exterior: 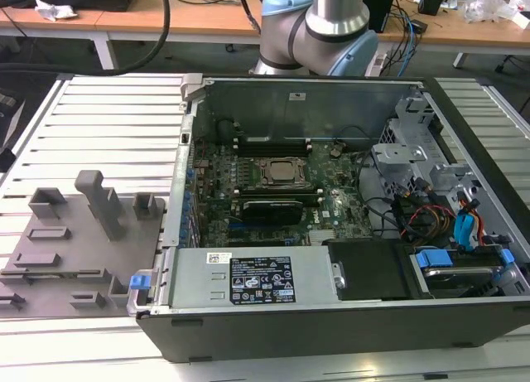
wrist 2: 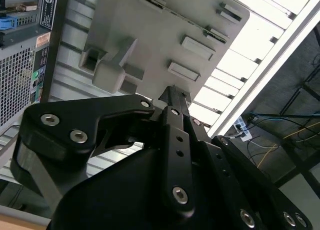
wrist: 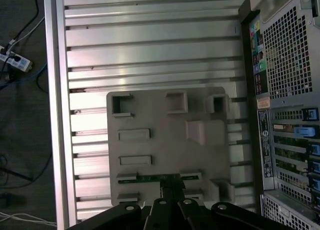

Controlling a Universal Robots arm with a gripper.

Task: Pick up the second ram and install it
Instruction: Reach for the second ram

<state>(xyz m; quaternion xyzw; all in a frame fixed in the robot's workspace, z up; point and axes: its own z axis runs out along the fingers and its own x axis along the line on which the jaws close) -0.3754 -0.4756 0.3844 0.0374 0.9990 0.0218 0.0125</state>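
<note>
First wrist view: gripper point(wrist: 171, 186) hangs over grey tray point(wrist: 150, 110), tips high above second ram point(wrist: 149, 178), lying in its slot. Jaws: cannot tell. Not lifted; install undone.

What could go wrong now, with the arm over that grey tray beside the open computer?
The second ram lies in a narrow slot of the grey tray, with the gripper high above it in the first wrist view; an off-centre grab might tilt or jam the stick. Raised blocks stand close by, so the gripper could bump one. Inside the open case, loose cables lie near the motherboard and might snag.
</note>
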